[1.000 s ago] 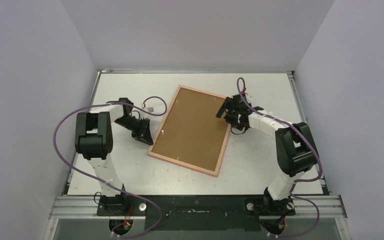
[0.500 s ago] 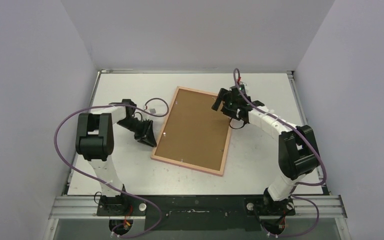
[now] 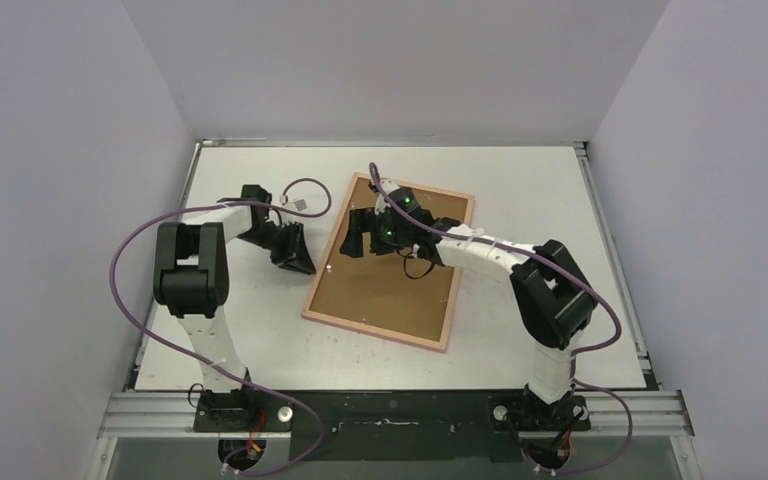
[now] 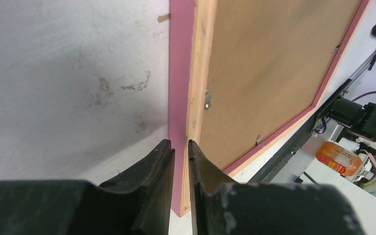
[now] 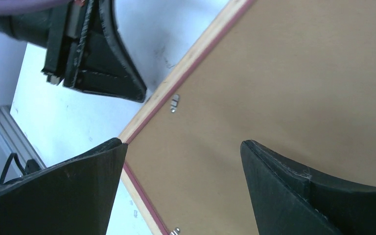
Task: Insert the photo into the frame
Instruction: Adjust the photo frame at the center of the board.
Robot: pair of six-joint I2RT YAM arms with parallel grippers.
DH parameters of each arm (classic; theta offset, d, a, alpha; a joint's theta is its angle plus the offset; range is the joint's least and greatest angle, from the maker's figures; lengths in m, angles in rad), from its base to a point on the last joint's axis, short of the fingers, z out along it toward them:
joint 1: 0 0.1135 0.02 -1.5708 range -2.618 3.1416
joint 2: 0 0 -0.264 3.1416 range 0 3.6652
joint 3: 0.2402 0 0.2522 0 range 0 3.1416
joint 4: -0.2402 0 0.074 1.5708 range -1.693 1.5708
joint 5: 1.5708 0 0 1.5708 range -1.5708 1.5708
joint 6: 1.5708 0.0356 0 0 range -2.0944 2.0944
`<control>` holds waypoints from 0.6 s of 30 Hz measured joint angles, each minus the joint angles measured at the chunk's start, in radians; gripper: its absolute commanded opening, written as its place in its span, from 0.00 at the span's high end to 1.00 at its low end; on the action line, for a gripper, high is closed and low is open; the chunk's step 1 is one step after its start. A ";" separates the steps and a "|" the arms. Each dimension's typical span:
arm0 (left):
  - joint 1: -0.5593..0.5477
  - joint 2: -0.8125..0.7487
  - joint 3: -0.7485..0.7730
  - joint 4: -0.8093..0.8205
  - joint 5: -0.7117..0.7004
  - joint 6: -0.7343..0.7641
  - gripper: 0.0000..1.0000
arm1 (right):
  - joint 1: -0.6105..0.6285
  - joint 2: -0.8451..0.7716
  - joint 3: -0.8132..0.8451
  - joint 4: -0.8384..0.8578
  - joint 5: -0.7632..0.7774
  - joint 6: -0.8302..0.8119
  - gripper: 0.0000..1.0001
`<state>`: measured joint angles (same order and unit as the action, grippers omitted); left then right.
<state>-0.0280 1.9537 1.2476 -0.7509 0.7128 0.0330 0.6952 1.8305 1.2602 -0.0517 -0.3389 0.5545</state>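
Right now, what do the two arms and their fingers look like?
The left arm and right arm have white links, black joint housings and a looping purple cable each. The fingers are black tapered wedges. Green lights glow on the right wrist.

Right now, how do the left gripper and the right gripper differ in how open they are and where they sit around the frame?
Opening: the left gripper has its jaws almost together, while the right gripper has them spread wide.
Place: the left gripper sits at the outer side of the frame, against one long rail. The right gripper hangs over the brown backing board inside the frame.
Shared: both point at the frame, and neither is seen to hold anything.
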 measured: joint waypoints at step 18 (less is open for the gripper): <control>0.009 0.040 0.005 0.007 0.031 -0.022 0.88 | 0.135 0.204 0.092 0.097 -0.041 -0.023 0.10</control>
<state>-0.0193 1.9942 1.2530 -0.7437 0.7441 0.0109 0.8307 2.0342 1.3525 0.0448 -0.3798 0.5316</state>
